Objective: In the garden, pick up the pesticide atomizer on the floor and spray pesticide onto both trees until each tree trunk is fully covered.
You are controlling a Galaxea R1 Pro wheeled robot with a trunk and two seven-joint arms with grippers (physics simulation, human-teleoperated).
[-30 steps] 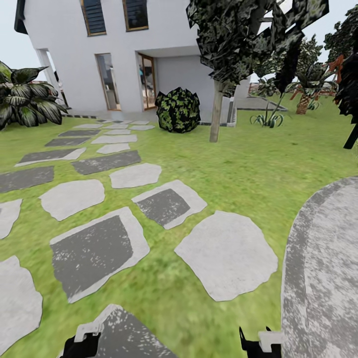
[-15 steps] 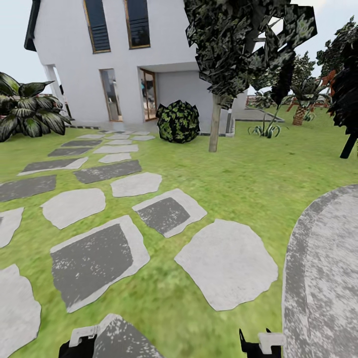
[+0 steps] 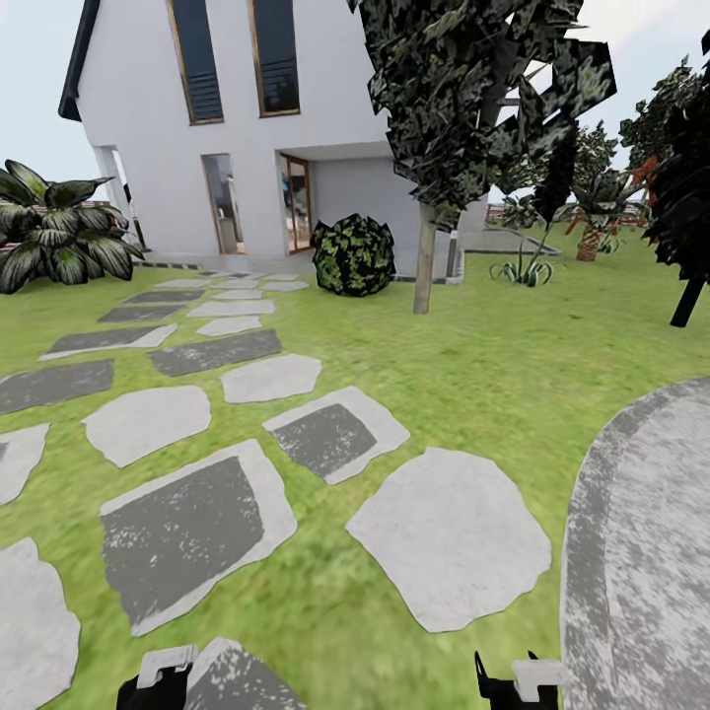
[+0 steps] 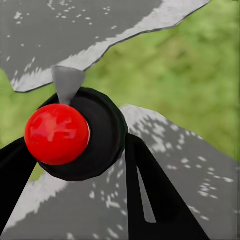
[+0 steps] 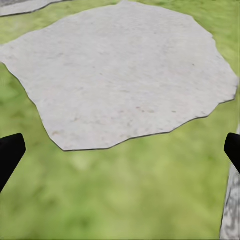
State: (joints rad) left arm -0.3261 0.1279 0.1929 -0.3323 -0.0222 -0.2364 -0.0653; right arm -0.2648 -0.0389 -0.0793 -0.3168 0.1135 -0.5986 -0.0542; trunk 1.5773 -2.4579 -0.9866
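Observation:
In the left wrist view my left gripper [image 4: 82, 165] is shut on the pesticide atomizer [image 4: 75, 135], a black body with a red ball top and a grey nozzle, held above grey stone slabs. The same gripper [image 3: 158, 680] sits at the bottom edge of the head view. My right gripper [image 3: 513, 682] is open and empty, its fingertips [image 5: 10, 155] spread wide over grass and a pale slab. One tree with a grey-brown trunk [image 3: 424, 261] and a blocky dark green canopy [image 3: 473, 89] stands far ahead on the lawn, near the house.
Grey stepping stones [image 3: 187, 523] run from me towards the white house [image 3: 247, 118]. A curved paved strip [image 3: 641, 552] lies at right. Other plants are a round bush [image 3: 353, 254], a striped-leaf plant [image 3: 54, 237] and a near-black thin-trunked tree [image 3: 688, 296].
The whole head view has shifted: the camera moved, and the house and tree sit slightly differently in the picture. Both grippers hold the same pose.

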